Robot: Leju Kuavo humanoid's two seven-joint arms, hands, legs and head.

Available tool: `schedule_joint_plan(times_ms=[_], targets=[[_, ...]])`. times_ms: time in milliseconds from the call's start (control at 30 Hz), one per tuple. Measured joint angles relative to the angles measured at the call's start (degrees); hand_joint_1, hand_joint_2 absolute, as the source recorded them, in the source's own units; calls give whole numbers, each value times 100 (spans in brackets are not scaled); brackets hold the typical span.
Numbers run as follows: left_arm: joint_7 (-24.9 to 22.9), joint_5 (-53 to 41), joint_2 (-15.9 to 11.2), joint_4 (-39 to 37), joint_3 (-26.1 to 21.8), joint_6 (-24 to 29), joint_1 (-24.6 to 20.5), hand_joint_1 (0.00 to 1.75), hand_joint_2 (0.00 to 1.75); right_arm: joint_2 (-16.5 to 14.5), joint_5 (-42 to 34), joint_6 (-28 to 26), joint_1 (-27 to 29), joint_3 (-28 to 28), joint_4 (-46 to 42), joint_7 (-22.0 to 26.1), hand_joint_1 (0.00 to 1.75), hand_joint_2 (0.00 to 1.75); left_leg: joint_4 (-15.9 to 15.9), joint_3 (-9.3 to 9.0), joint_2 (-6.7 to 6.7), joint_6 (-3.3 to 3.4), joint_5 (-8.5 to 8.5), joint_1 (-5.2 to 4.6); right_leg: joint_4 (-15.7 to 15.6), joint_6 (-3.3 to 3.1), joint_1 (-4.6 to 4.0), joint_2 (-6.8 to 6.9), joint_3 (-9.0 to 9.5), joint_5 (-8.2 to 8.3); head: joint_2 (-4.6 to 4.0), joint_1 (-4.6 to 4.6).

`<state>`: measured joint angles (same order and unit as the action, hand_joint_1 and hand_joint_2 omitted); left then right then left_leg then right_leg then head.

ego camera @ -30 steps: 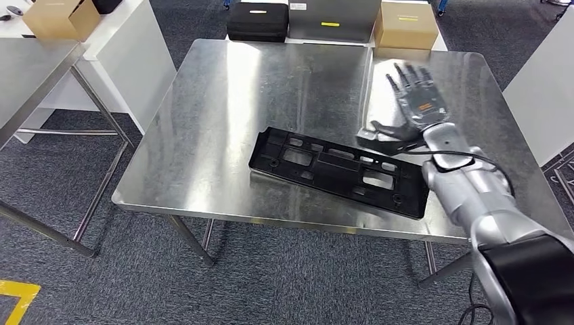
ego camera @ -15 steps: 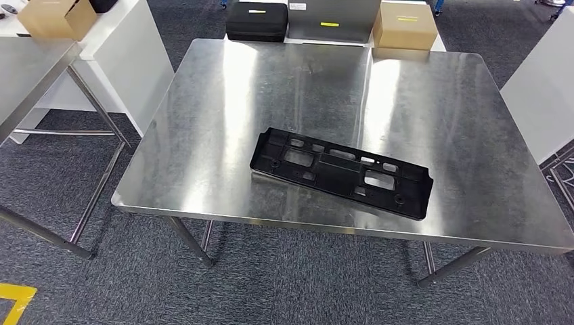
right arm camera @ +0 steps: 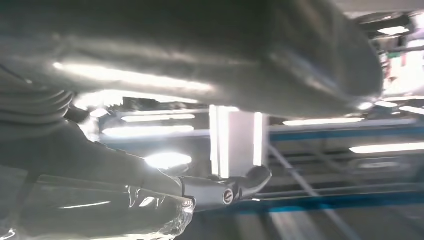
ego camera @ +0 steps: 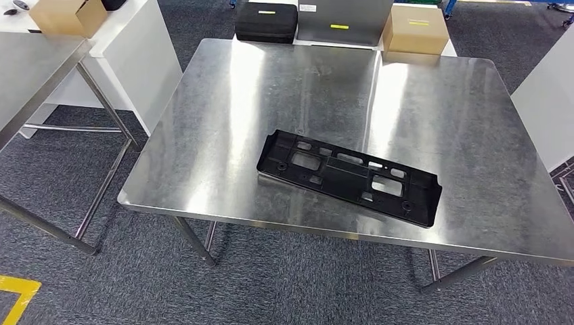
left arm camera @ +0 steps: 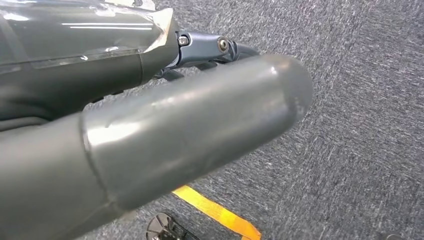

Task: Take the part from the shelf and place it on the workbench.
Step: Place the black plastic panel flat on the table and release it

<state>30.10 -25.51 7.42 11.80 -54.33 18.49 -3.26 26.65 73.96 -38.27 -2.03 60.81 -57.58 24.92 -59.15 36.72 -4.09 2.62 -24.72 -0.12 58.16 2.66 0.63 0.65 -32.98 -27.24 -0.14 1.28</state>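
The part (ego camera: 348,177), a long black plastic bracket with several cut-outs, lies flat and slanted on the steel workbench (ego camera: 271,88), near its front edge and right of centre. Nothing touches it. My left hand (left arm camera: 190,125) hangs over grey carpet in the left wrist view, thumb stretched out, darker fingers beside it, holding nothing. My right hand (right arm camera: 200,60) appears close up in the right wrist view against ceiling lights and blue rails, thumb extended, with nothing in it.
A second steel table (ego camera: 34,74) stands at the left with a cardboard box (ego camera: 68,15) behind it. Behind the workbench sit a black case (ego camera: 266,22), a grey case (ego camera: 345,20) and another cardboard box (ego camera: 414,28). A white panel (ego camera: 548,101) stands right. Yellow floor tape (ego camera: 17,294) marks the carpet.
My right hand, spread open above the workbench beside the part one second ago, has drawn back out of the head view. The head camera shifted slightly; the part lies where it was.
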Motion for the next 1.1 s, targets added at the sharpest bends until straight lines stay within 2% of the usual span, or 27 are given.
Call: schedule_joint_plan(times_ms=[67, 167, 233, 300, 400, 500, 600, 733, 867, 900, 1033, 1100], targets=[[-9, 8, 35, -2, -11, 8, -7, 0, 175, -630, -174, 1, 218, 340, -333, 529, 0, 0, 0, -20, 29, -13, -16, 9, -2, -6, -7, -33, 8, -4, 0, -3], [-33, -52, 101, -10, -13, 13, -15, 0, 175, -1791, -47, 0, 419, 790, -681, 1270, 0, 0, 2, -45, 76, -21, -32, 11, -3, -16, -8, -78, 15, -9, -1, 2], [-53, -121, 138, -14, -11, 12, -22, 0, 175, -2474, 272, 0, 435, 1098, -765, 1440, 0, 0, 3, -58, 97, -21, -37, 12, -3, -19, -8, -97, 11, -9, 1, 5], [-63, -163, 166, -15, -9, 11, -27, 0, 175, -2939, 546, 0, 374, 1436, -773, 1455, 0, 0, 4, -73, 103, -34, -46, 13, -3, -30, -8, -105, -3, -17, 1, 4], [-72, -196, 189, -17, -9, 10, -33, 0, 175, -3334, 720, 1, 241, 1909, -706, 1454, 0, 0, 4, -93, 109, -50, -58, 11, -3, -45, -8, -110, 3, -30, 1, 1], [-81, -230, 191, -17, -9, -3, -38, 0, 175, -3586, 848, 2, 144, 2214, -607, 1334, 0, 0, 4, -97, 114, -50, -59, 6, -3, -45, -4, -113, 7, -30, 1, 1], [-96, -302, 188, -17, -8, -39, -46, 0, 175, -3665, 1196, 2, -6, 2483, -249, 702, 0, 0, 3, -98, 121, -49, -60, 0, -3, -44, 0, -119, 8, -30, 1, -1], [-109, -438, 167, -17, 3, -96, -51, 0, 0, -3720, 1524, 2, -52, 2494, 479, -450, 0, 0, 3, -97, 122, -48, -61, -2, -3, -44, 3, -120, 26, -30, 1, 1], [-129, -753, 102, -17, 47, -229, -51, 0, 0, -3617, 1389, 93, -84, 2275, 1655, -1145, 0, 175, 3, -97, 127, -48, -61, 1, -3, -44, -1, -125, 40, -29, 1, 0], [-150, -876, 79, -17, 90, -293, -51, 0, 0, -3540, 1296, 267, -117, 2246, 2088, -1182, 0, 175, 4, -100, 127, -49, -61, 2, -3, -45, -3, -125, 32, -30, 1, 0], [-323, -1264, -67, -17, 328, -545, -55, 0, 0, -3392, 941, 1554, -262, 2234, 3343, -1266, 0, 0, 4, -109, 127, -53, -65, 7, -3, -50, -6, -125, 17, -34, 1, -1], [-531, -1391, -152, -18, 440, -698, -63, 0, 0, -3393, 838, 2200, -329, 2252, 3751, -1427, 0, 0, 4, -110, 127, -53, -64, 10, -3, -50, -6, -125, 18, -34, 1, 0]])
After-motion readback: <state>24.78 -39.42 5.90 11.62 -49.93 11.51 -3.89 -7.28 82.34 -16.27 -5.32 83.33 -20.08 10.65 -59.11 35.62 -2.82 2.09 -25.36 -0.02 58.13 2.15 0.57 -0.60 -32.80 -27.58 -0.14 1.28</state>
